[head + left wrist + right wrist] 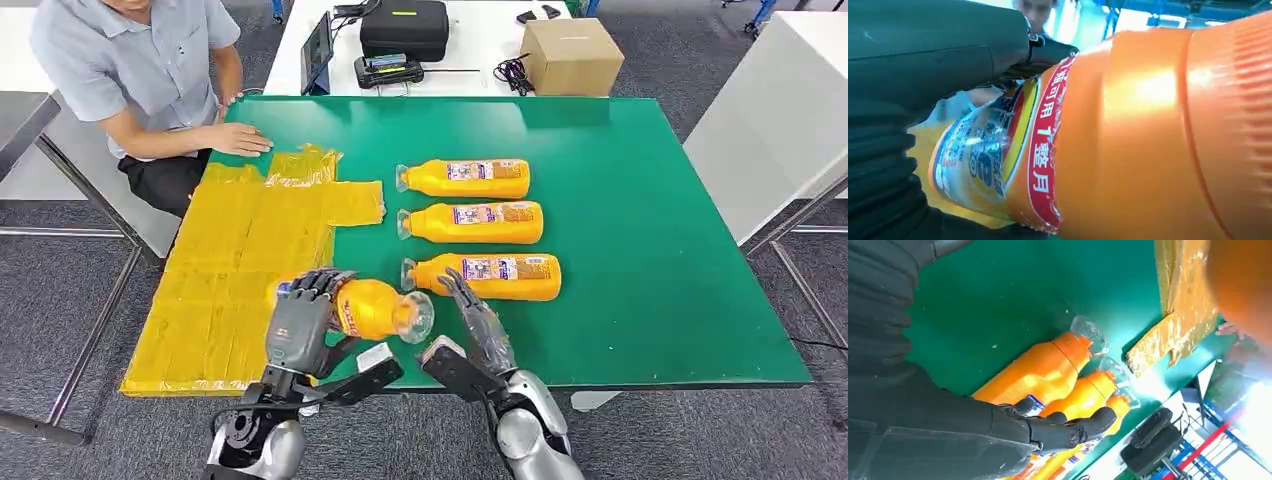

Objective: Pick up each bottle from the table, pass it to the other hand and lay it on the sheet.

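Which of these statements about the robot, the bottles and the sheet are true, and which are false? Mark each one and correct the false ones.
1. The left hand holds an orange bottle. True.
2. The right hand grips a bottle too. False: it is open, holding nothing.
3. Three bottles lie in a row on the green table. True.
4. A bottle already lies on the yellow sheet. False: none lies there.

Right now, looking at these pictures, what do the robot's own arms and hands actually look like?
Both arms are shiny silver at the lower joints, with black bracket-like sections near the wrists. The left hand has a grey back and darker fingers. The right hand is similar, slim and dark grey. Up close, the right wrist view shows a ribbed grey cover and glossy black fingers.
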Motion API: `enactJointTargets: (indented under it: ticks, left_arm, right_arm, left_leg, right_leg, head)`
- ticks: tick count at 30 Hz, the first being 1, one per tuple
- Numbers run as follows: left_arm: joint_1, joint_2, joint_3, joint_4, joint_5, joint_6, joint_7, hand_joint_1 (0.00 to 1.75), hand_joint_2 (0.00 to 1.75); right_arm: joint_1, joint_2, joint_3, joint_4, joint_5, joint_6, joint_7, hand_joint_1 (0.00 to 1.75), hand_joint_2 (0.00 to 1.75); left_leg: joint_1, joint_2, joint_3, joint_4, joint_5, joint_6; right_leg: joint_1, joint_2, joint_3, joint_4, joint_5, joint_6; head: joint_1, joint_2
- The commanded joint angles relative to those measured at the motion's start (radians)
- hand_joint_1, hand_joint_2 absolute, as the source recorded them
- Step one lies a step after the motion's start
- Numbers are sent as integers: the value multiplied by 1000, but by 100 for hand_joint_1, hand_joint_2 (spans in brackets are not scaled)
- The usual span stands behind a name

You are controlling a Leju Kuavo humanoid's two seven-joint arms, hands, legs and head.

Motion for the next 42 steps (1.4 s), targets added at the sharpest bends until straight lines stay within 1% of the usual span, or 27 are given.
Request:
enactJointTargets:
  ticks: [1, 2, 3, 5, 6, 7, 8, 10, 13, 14, 15, 20, 21, 22, 23, 25, 29, 30, 31, 32, 33, 34, 36, 38, 40, 41, 42]
  left_arm:
    - [-110, 210, -121, -2, -62, -20, 253, 175, 175]
    - [-144, 286, -209, 4, -62, -41, 361, 175, 175]
    - [-174, 331, -273, 25, -62, -78, 448, 175, 175]
    - [-253, 417, -426, 88, -62, -150, 602, 175, 175]
    - [-272, 404, -416, 161, -62, -177, 604, 175, 175]
    - [-278, 402, -413, 176, -62, -178, 605, 175, 175]
    - [-304, 398, -406, 242, -62, -207, 620, 175, 175]
    - [-334, 378, -362, 335, -62, -240, 617, 175, 175]
    - [-384, 375, -325, 455, -62, -234, 619, 175, 175]
    - [-409, 391, -350, 500, -62, -260, 643, 175, 175]
    - [-430, 393, -343, 549, -62, -261, 641, 175, 175]
    - [-462, 381, -327, 655, -62, -247, 597, 175, 175]
    - [-460, 370, -304, 666, -62, -229, 564, 168, 175]
    - [-457, 359, -285, 673, -62, -220, 539, 145, 175]
    - [-455, 355, -280, 676, -62, -211, 532, 122, 175]
    - [-462, 347, -282, 701, -62, -227, 536, 124, 175]
    - [-462, 347, -282, 701, -62, -227, 536, 124, 175]
    - [-464, 345, -277, 706, -62, -233, 533, 148, 175]
    - [-470, 344, -278, 718, -62, -248, 527, 150, 175]
    - [-471, 336, -262, 721, -62, -241, 516, 120, 175]
    - [-468, 321, -225, 719, -62, -216, 507, 30, 175]
    - [-463, 309, -194, 713, -62, -211, 489, 9, 175]
    - [-453, 287, -152, 685, -62, -211, 460, 0, 175]
    - [-444, 269, -118, 665, -62, -225, 446, 0, 175]
    - [-443, 236, -30, 654, -62, -287, 440, 0, 175]
    - [-452, 239, -41, 660, -62, -317, 441, 0, 175]
    - [-460, 232, -20, 675, -62, -339, 425, 0, 175]
  right_arm:
    - [-26, 17, -39, 34, -21, 9, -21, 0, 175]
    - [-28, 18, -36, 36, -23, 10, -23, 0, 175]
    - [-33, 18, -33, 42, -24, 12, -23, 0, 175]
    - [-43, 16, -27, 57, -26, 14, -27, 0, 175]
    - [-52, 15, -26, 72, -31, 13, -35, 0, 175]
    - [-53, 15, -26, 74, -32, 12, -36, 0, 175]
    - [-60, 15, -27, 84, -36, 12, -42, 0, 175]
    - [-73, 18, -29, 103, -40, 13, -47, 0, 175]
    - [-91, 28, -25, 132, -48, 16, -62, 0, 175]
    - [-97, 32, -23, 142, -51, 16, -66, 0, 175]
    - [-105, 35, -22, 156, -54, 16, -70, 0, 175]
    - [-105, 35, -23, 174, -65, 8, -84, 0, 175]
    - [-103, 35, -23, 173, -66, 6, -86, 0, 175]
    - [-100, 34, -24, 171, -68, 5, -88, 0, 175]
    - [-98, 33, -24, 170, -68, 4, -89, 0, 175]
    - [-97, 33, -24, 166, -69, 5, -90, 0, 175]
    - [-97, 33, -24, 166, -69, 5, -90, 0, 175]
    - [-99, 35, -23, 167, -69, 5, -89, 0, 175]
    - [-102, 35, -23, 171, -70, 6, -89, 0, 175]
    - [-104, 36, -24, 174, -72, 6, -91, 0, 175]
    - [-103, 37, -26, 176, -74, 4, -93, 0, 175]
    - [-100, 37, -26, 173, -75, 3, -94, 0, 175]
    - [-94, 37, -28, 165, -75, 4, -94, 0, 175]
    - [-88, 39, -30, 156, -74, -3, -102, 0, 175]
    - [-95, 44, -35, 163, -75, 1, -101, 0, 175]
    - [-102, 47, -37, 172, -75, 2, -101, 0, 175]
    - [-109, 49, -40, 182, -79, 6, -101, 0, 175]
  left_leg:
    - [1, 1, 2, -1, 0, -2]
    - [1, 2, 4, -1, -1, -3]
    - [1, 0, 2, -1, 0, -2]
    - [2, -1, 3, -1, 0, -3]
    - [1, -3, 2, -1, 1, -2]
    - [2, -2, 3, -1, 1, -3]
    - [1, -2, 3, -2, 1, -3]
    - [1, -1, 4, -2, 1, -3]
    - [1, 1, 3, -1, 1, -3]
    - [2, 2, 4, -1, 1, -3]
    - [2, 2, 5, -1, 1, -4]
    - [2, 1, 4, -1, 1, -4]
    - [2, 2, 5, -1, 0, -4]
    - [2, 1, 4, 0, 1, -3]
    - [2, 1, 5, -1, 0, -4]
    - [1, 0, 3, -1, 1, -2]
    - [2, 1, 3, 0, 1, -3]
    - [2, 1, 4, 0, 1, -3]
    - [1, 0, 4, -1, 2, -3]
    - [1, 1, 3, -1, 2, -3]
    - [2, 1, 5, 0, 1, -3]
    - [1, 1, 5, -1, 2, -3]
    - [2, 1, 6, 0, 2, -3]
    - [2, 1, 6, -1, 2, -3]
    - [2, 0, 6, 0, 2, -4]
    - [1, 0, 5, 0, 3, -3]
    - [2, 1, 6, 0, 2, -4]
  right_leg:
    - [1, 1, 2, 0, 0, -2]
    - [1, 1, 3, 0, -1, -3]
    - [1, 0, 1, 0, -1, -3]
    - [2, -2, 3, 1, -2, -4]
    - [1, -4, 2, 1, -1, -3]
    - [2, -3, 3, 1, -1, -4]
    - [1, -2, 2, 0, 0, -2]
    - [1, -1, 3, -1, 0, -2]
    - [1, 1, 2, 0, 0, -1]
    - [1, 1, 3, 0, 0, -2]
    - [2, 1, 4, 0, 0, -3]
    - [2, 0, 3, 0, 0, -2]
    - [2, 1, 4, 0, -1, -3]
    - [2, 1, 3, 0, -1, -2]
    - [2, 0, 4, 0, -1, -3]
    - [1, 0, 3, 0, 0, -1]
    - [1, 0, 3, 0, 0, -2]
    - [1, 0, 4, 1, 0, -2]
    - [1, 0, 4, 0, 0, -2]
    - [1, 0, 3, 0, 0, -2]
    - [1, 1, 5, 0, 0, -3]
    - [1, 0, 4, 0, 0, -2]
    - [1, 0, 5, 1, 0, -2]
    - [1, 1, 6, 0, 0, -3]
    - [2, -1, 6, 0, 0, -3]
    - [1, -1, 5, 0, 0, -2]
    - [1, 0, 5, 1, 0, -2]
  head:
    - [0, 0]
    - [0, 0]
    - [0, 0]
    - [0, 0]
    - [0, 0]
    - [0, 0]
    - [0, 0]
    - [0, 0]
    - [0, 0]
    - [0, 0]
    - [0, 0]
    - [0, 0]
    - [0, 0]
    - [0, 0]
    - [0, 0]
    - [0, 0]
    - [0, 0]
    - [0, 0]
    - [0, 0]
    - [0, 0]
    - [0, 0]
    - [0, 0]
    - [0, 0]
    - [0, 0]
    - [0, 0]
    - [0, 0]
    - [0, 0]
